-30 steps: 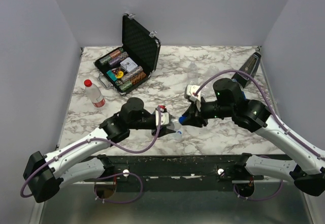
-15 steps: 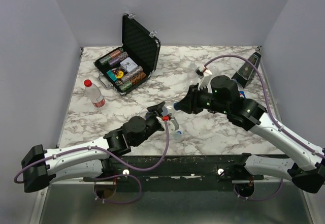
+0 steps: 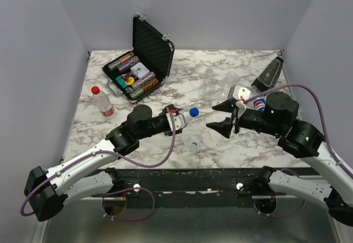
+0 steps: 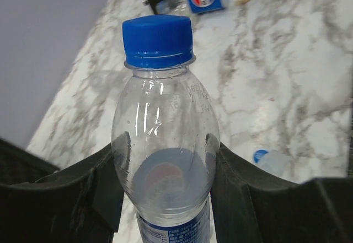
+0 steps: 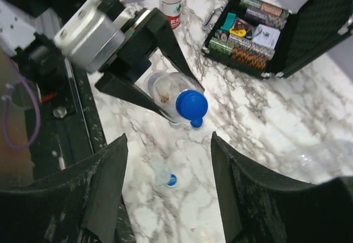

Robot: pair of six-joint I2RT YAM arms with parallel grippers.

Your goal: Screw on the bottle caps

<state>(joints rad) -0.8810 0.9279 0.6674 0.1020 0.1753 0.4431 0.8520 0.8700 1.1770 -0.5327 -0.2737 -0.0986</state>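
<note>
The left pincer [image 4: 165,144] is clamped on the bottle [image 4: 164,111], 1 finger pressing each side of its clear shoulder above the blue label; the blue cap [image 4: 158,41] sits square on the neck, so this 1 looks done (how tight, no view can say); the right pincer [image 5: 169,138] faces that cap from close by, jaws spread wide, holding and touching nothing; below them a second small bottle [image 3: 192,146] lies on the worktop [image 3: 231,146] with a blue cap at its mouth, seated or loose I cannot tell; a red-capped bottle [image 3: 102,102] stands near the left edge, apparently finished; a faint clear bottle [image 5: 322,155] lies farther off, capped or not I cannot tell.
</note>
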